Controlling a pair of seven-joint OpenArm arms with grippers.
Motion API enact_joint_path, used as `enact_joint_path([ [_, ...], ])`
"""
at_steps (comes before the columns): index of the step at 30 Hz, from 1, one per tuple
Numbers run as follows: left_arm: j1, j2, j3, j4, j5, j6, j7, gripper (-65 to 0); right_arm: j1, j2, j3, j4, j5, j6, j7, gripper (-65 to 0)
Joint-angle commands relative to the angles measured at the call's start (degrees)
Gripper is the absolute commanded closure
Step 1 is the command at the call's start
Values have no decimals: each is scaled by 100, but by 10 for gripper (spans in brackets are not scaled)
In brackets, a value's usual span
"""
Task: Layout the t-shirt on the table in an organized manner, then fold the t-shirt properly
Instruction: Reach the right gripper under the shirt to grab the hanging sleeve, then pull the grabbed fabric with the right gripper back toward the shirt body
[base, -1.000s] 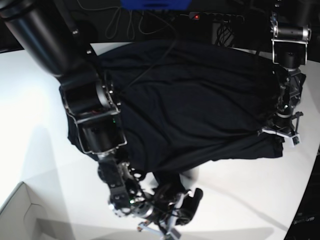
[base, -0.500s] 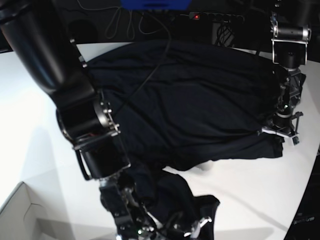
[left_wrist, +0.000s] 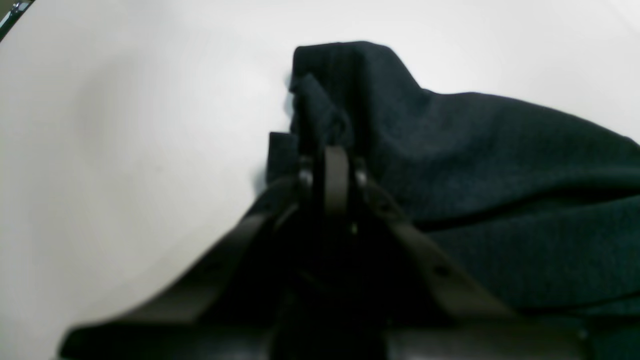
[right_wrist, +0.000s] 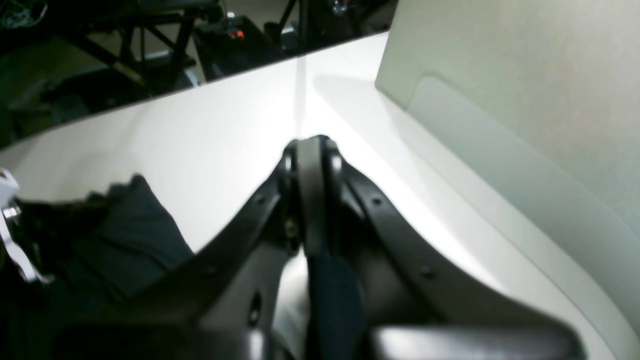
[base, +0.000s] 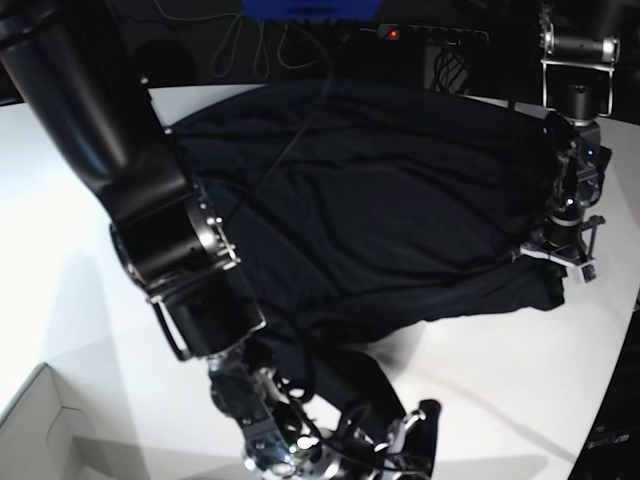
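While we pinched a dark fold with our right gripper at the bottom of the base view, that bunch had risen higher than moments earlier, stretching the black t-shirt across the white table. At the right edge our left gripper stayed clamped on the hem.

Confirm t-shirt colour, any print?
Plain black t-shirt, no print visible; base view shows it best.

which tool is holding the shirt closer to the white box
The right tool, at the front edge of the table near the box. The left tool grips the shirt at the far side.
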Motion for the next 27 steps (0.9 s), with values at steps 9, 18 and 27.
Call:
enact_joint_path([
  [9, 182, 24, 26, -35, 4, 23, 668, 0, 270, -51, -645, 107, 180, -7, 279, -324],
  [18, 226, 32, 26, -35, -5, -3, 650, 0, -47, 10, -645, 116, 594, -7, 226, -407],
  [27, 208, 32, 26, -35, -5, -3, 641, 0, -1155, 1487, -91, 107, 594, -288, 270, -380],
])
